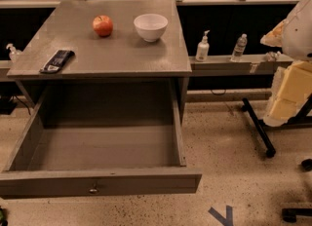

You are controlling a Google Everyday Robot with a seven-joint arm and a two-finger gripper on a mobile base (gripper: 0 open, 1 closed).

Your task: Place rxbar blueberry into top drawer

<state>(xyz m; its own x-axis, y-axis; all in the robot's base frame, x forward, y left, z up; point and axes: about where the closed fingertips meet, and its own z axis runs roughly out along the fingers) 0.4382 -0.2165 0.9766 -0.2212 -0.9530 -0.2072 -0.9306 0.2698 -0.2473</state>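
The rxbar blueberry (pixel 57 60) is a flat dark bar with white label patches. It lies on the grey table top (pixel 122 54) near the front left corner. The top drawer (pixel 100 183) is pulled wide open below the table top, its inside is bare, and a small round knob (pixel 93 189) sits on its front panel. My gripper shows at the right edge of the camera view. A bulky white and yellowish shape (pixel 292 69) at the right edge is my arm and gripper.
A red apple (pixel 103 26) and a white bowl (pixel 150 27) stand at the back of the table top. A pump bottle (pixel 202 47) and a water bottle (pixel 239 47) stand on a ledge to the right. A black chair leg (pixel 258 130) crosses the floor at right.
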